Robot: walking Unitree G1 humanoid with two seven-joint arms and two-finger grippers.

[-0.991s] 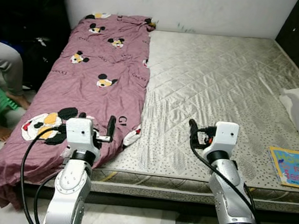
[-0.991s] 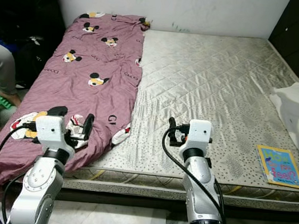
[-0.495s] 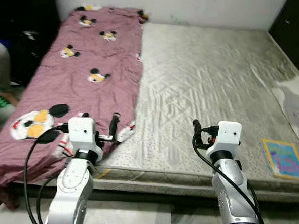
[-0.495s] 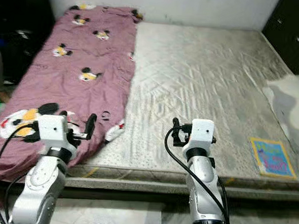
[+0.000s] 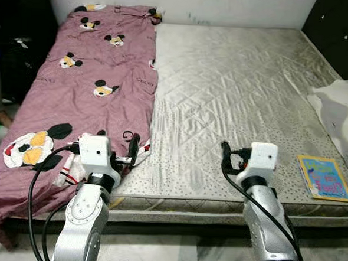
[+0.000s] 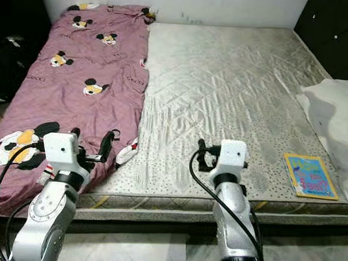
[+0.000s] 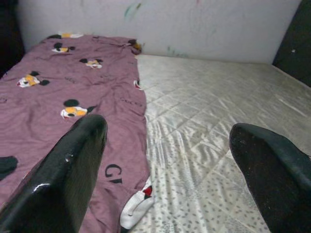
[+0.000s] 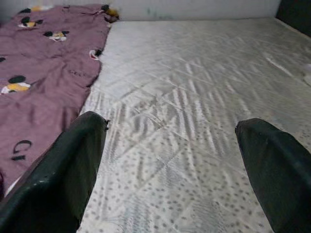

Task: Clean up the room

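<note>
Head views: purple blanket (image 5: 75, 95) covers mattress (image 5: 235, 93) left side; book (image 5: 325, 177) and white cloth (image 6: 335, 111) at right edge — tidying apparently not begun. L wrist view: left gripper (image 7: 167, 165) spread, empty, over blanket hem. R wrist view: right gripper (image 8: 170, 170) spread, empty, above bare mattress.

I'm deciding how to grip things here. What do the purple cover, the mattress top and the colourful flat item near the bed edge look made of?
Purple cover: soft matte woven cloth, judging by its wrinkles and its drape over the bed side. Mattress: quilted fabric with a satin sheen; stitched diamonds catch the light. Colourful flat item: probably a thin paper or card book with a printed cover; it lies flat.
</note>
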